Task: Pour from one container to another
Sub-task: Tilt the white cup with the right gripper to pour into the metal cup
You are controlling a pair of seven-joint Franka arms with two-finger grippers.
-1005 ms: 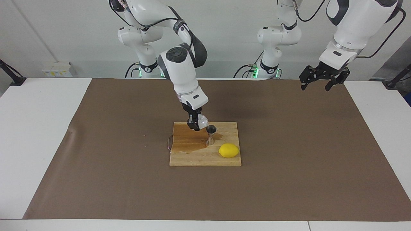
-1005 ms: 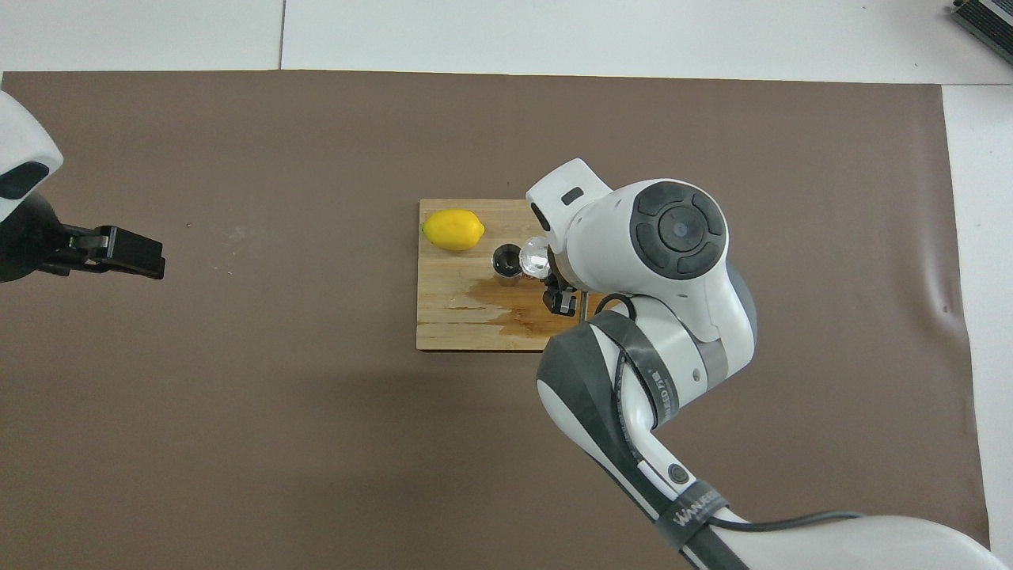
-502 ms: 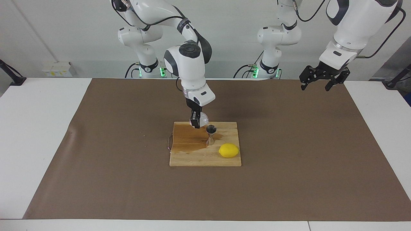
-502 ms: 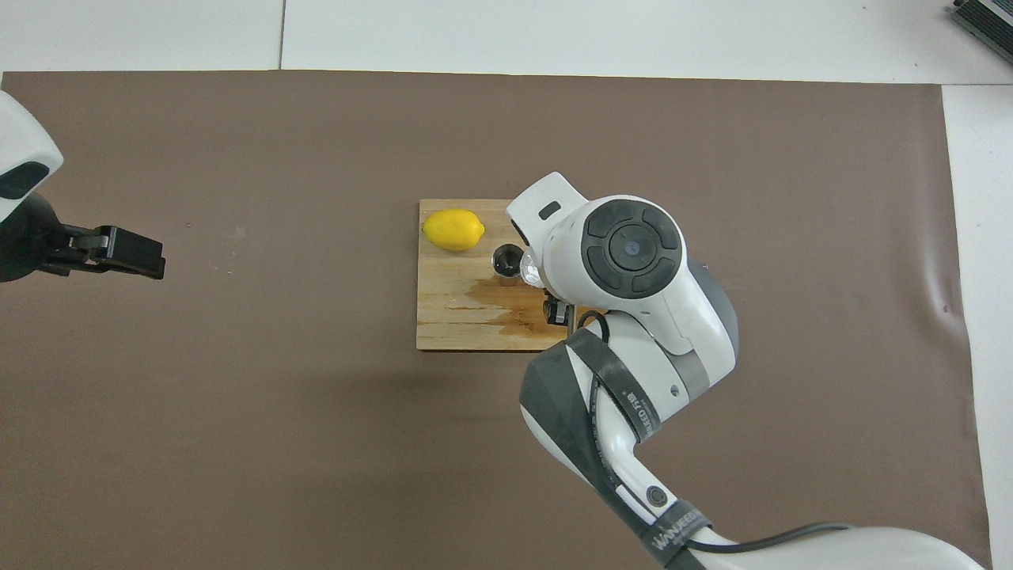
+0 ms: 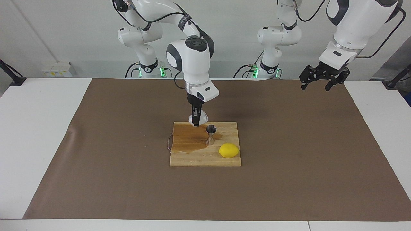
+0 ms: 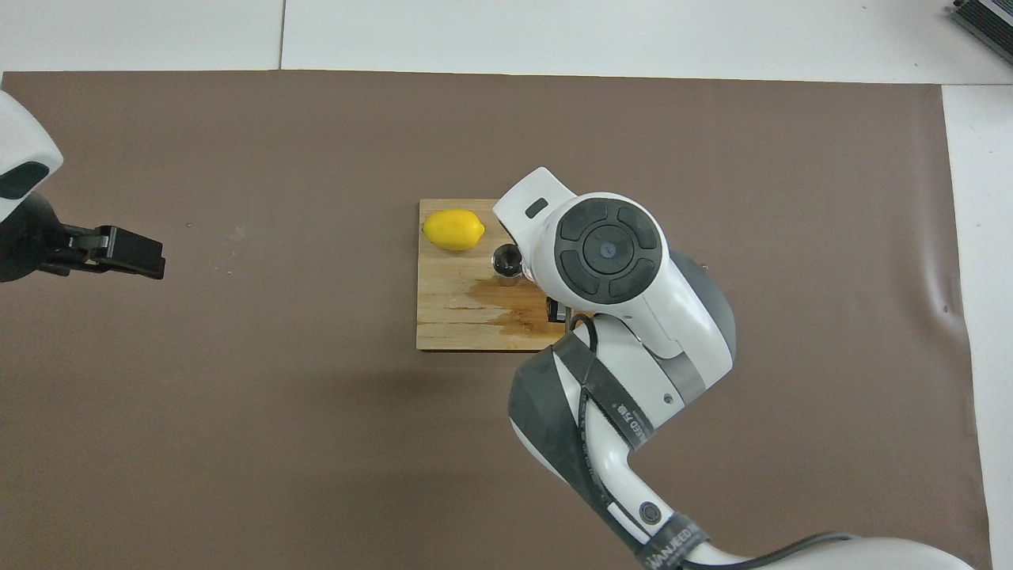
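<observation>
While the right pincer (image 5: pixel 195 123) hangs over a wooden cutting board (image 5: pixel 199 158), it pinches a small whitish cup (image 5: pixel 198 118), its fingers pressed against the cup's walls. From the facing camera the cup sits roughly level, held well above the board; from overhead the arm's wrist hides both cup and pincer almost entirely. A steel jigger (image 5: pixel 211 135) stands upright on the board below and to one side of the pincer, toward the left arm's end of the surface and a little farther from the robots, apart from the cup and not touching it. Its open mouth (image 6: pixel 506 259) shows beside the wrist housing in the overhead view. A dark wet stain (image 5: pixel 189 138) spreads over the board under the pincer and reaches the foot of the jigger. A yellow lemon (image 5: pixel 229 150) lies on the board past the jigger, farther again from the pincer and from the robots, near the board's corner. The board rests on a brown mat (image 5: pixel 289 160) that covers most of the white surface (image 5: pixel 38 128). The left pincer (image 5: pixel 322 78), fingers spread and holding nothing, waits in the air over the mat at the left arm's end of the surface, well apart from the board.
</observation>
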